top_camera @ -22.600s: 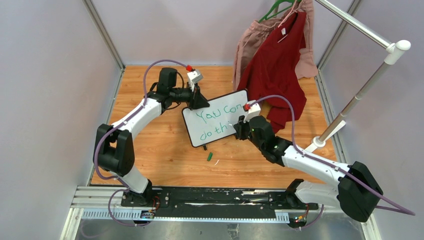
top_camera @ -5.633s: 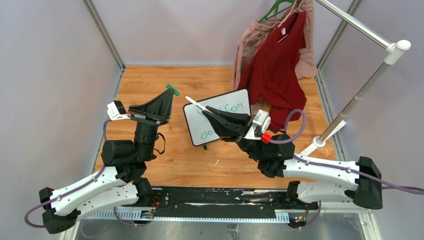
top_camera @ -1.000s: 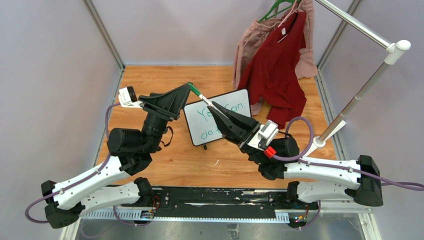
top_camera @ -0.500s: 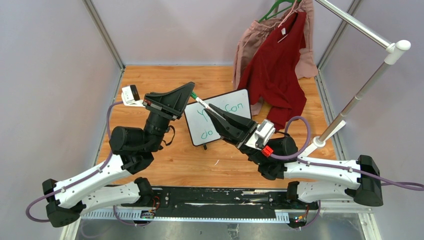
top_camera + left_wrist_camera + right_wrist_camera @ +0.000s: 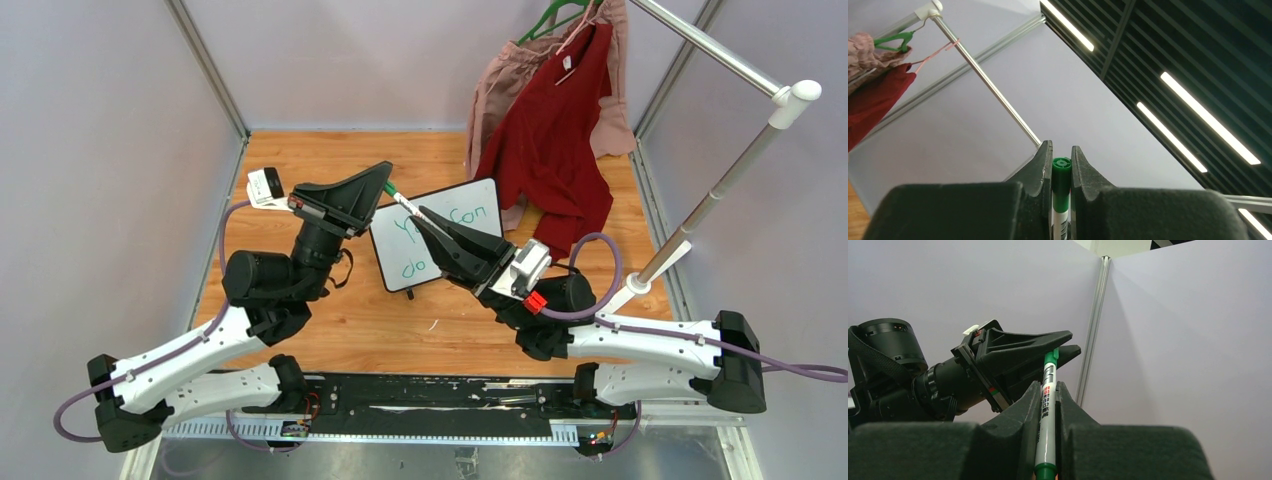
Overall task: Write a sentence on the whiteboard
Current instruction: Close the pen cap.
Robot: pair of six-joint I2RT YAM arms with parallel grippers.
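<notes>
Sentence [image 5: 466, 215] in green on whiteboard [image 5: 482, 196], centre frame, partly hidden, apparently finished; right gripper [image 5: 420, 212] clamps marker [image 5: 1046, 410]; left gripper [image 5: 1061, 150] pinches green cap [image 5: 1061, 172]; cap already on marker.

green sentence [image 5: 411, 267] on whiteboard [image 5: 443, 200], partly hidden, "Y", "Con", "do" legible, marker [image 5: 1046, 411] label print too small

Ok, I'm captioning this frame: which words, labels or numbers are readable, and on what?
"Y" and "Con": green handwritten lettering, top line of the small black-framed white whiteboard; middle hidden behind the right hand.
"do": second line, rest hidden.
Print on the white-barrelled green marker: too blurred to read.
</notes>
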